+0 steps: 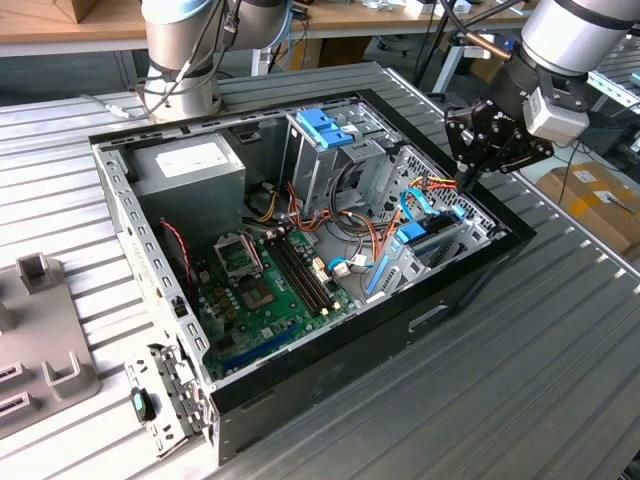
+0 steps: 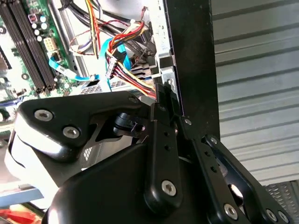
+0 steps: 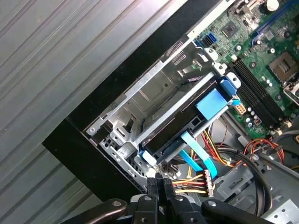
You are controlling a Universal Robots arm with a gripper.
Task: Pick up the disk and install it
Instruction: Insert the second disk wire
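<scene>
One disk (image 3: 187, 126) is seen seated in the metal bay at the corner of the open computer case (image 1: 330, 355); the claw (image 1: 468, 178) is held above it, pressed narrow on a power cable.

Bright, even overhead light; the second wrist view is overexposed, with glare whitening the motherboard (image 2: 28, 51).

Open computer case (image 1: 330, 350), green motherboard (image 1: 265, 290), grey power supply (image 1: 190, 165), ribbed metal table (image 1: 560, 380)
</scene>
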